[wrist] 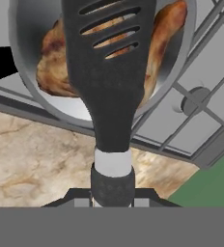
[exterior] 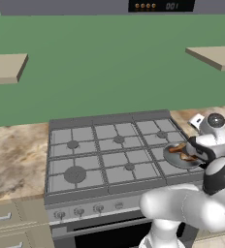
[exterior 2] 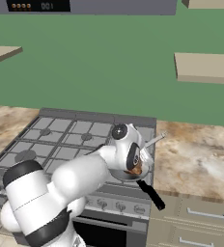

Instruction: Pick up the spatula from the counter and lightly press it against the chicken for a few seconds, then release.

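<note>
**Currently: spatula held over the chicken in the pan**

1. Grip. The jaws of the gripper are clenched on the spatula's handle. In the hand view a ribbed dark collar and a pale grey band rise from between them.

2. Spatula. Above the band, a matt black neck widens into a flat blade with four slanted slots. The blade lies across the middle of the chicken. Whether it actually touches the meat cannot be told.

3. Chicken. A lumpy, browned piece with a glossy orange-brown skin. It lies inside the pan and shows on both sides of the blade and through the slots.

4. Pan. Round, smooth grey metal with a shallow wall. It sits on the front right burner of the stove, near the edge of the desk.

5. Surfaces. The stove top is grey with a square grate of thin bars. The desk is beige, veined stone.

6. Differences between views.
   - The hand view gives the blade's slots and the skin texture.
   - The left base view shows the whole stove and the pan as a small disc beside the hand.
   - The right base view shows the pan's long black handle jutting out over the stove's front edge; the arm hides most of the pan.
</note>
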Robot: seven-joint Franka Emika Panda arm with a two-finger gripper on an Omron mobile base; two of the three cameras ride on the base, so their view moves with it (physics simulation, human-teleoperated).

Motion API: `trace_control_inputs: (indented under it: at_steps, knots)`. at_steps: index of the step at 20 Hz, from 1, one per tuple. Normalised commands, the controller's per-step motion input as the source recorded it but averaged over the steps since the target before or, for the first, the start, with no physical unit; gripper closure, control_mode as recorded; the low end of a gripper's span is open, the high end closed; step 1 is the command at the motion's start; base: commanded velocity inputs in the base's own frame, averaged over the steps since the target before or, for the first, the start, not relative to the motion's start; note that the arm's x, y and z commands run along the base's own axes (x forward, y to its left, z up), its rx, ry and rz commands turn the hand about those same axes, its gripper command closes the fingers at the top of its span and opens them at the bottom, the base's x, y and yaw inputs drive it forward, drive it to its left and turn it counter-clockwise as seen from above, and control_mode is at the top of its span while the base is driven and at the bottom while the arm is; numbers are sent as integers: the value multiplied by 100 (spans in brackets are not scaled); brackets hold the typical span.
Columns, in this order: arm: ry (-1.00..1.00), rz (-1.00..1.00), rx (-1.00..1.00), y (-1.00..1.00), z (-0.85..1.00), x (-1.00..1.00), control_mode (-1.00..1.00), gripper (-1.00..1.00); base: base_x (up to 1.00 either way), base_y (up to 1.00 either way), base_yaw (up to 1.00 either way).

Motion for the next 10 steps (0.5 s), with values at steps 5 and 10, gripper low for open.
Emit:
trace_control_inputs:
  at_steps: [5, 10]
  knots:
    - [1, 0, 0, -11, -18, 15, -100, 100, 0, 0, 0]
    - [0, 1, 0, -7, -15, 18, -100, 100, 0, 0, 0]
